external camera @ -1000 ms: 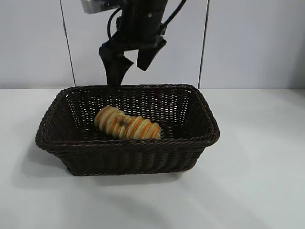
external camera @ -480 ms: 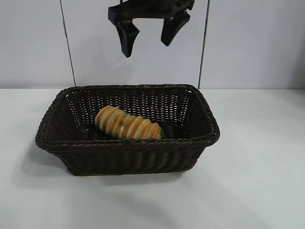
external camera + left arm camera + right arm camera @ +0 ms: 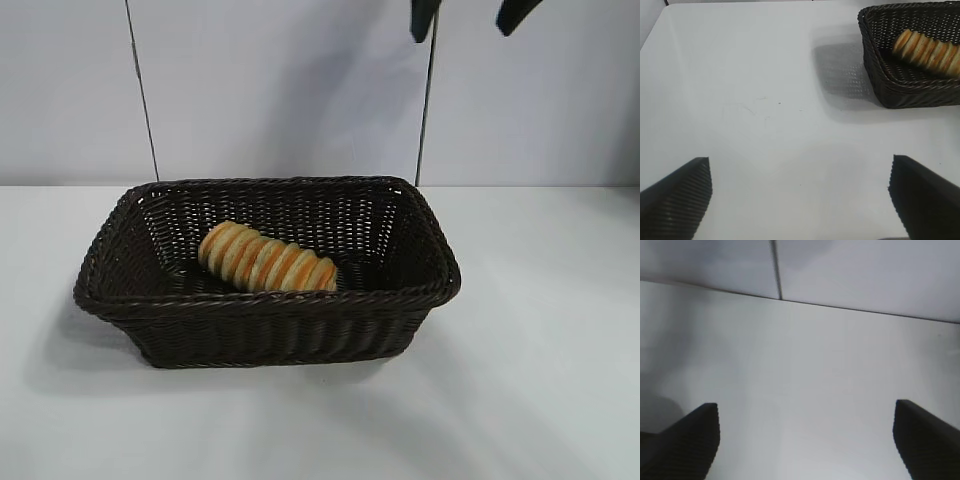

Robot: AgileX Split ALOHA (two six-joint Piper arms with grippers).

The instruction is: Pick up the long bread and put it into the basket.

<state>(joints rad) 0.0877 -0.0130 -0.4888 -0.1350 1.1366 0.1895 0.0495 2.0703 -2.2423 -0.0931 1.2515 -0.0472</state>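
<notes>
The long bread (image 3: 268, 260), tan with orange and pale yellow stripes, lies inside the dark brown wicker basket (image 3: 270, 300), slightly left of its middle. My right gripper (image 3: 468, 15) is high above the basket's far right corner, open and empty, only its fingertips showing at the exterior view's top edge. In its own wrist view the right gripper (image 3: 805, 440) faces bare white table and wall. My left gripper (image 3: 800, 200) is open over bare table, well away from the basket (image 3: 880, 75) and the bread (image 3: 927, 47).
The basket stands in the middle of a white table (image 3: 540, 380), with open tabletop on every side. A pale panelled wall (image 3: 300, 90) with dark vertical seams runs behind it.
My right gripper has risen from just above the basket's far rim and swung right, nearly out of the exterior view. The bread and basket have not moved.
</notes>
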